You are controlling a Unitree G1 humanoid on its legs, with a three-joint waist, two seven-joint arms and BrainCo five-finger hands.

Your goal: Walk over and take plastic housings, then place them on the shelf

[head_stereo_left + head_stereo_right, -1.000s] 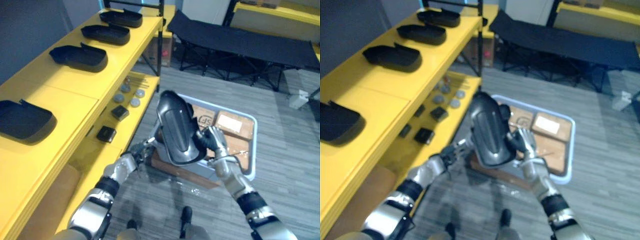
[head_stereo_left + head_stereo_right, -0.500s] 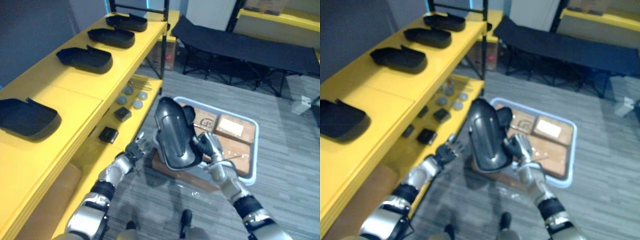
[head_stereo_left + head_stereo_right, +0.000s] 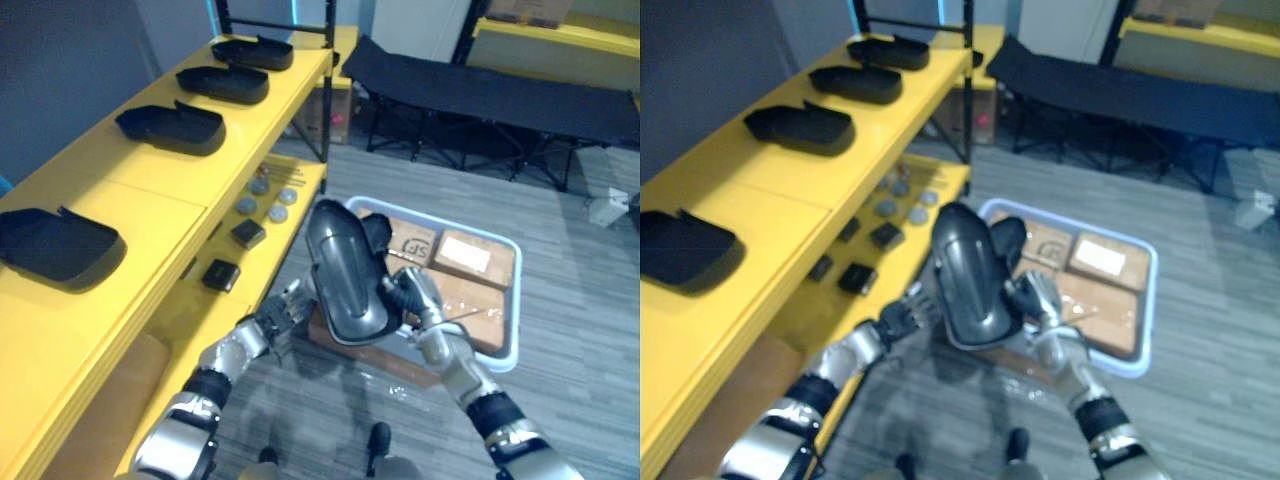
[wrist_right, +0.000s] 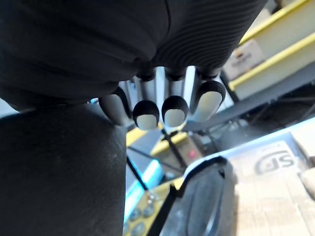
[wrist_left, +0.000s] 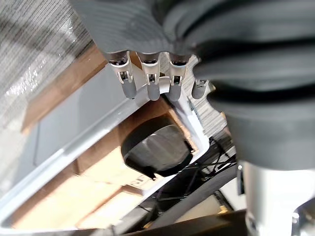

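A large glossy black plastic housing (image 3: 345, 268) stands nearly upright in the air over the left end of a white bin (image 3: 516, 300). My right hand (image 3: 418, 296) is shut on its right edge, fingers curled round it (image 4: 155, 110). Close to the housing's lower left side, my left hand (image 3: 283, 310) is open with straight fingers (image 5: 150, 84); I cannot tell whether it touches. Another black housing (image 5: 155, 150) lies in the bin. Several more housings lie in a row on top of the yellow shelf (image 3: 150, 190), the nearest one (image 3: 60, 245) at far left.
The bin holds brown cardboard boxes (image 3: 470, 262). On the lower shelf board are small black boxes (image 3: 220, 274) and grey discs (image 3: 265, 197). A black folding cot (image 3: 500, 92) stands at the back. Grey floor lies to the right.
My left hand has come back in from the left towards the housing's lower edge. The housing stays held by my right hand. The camera has shifted a little.
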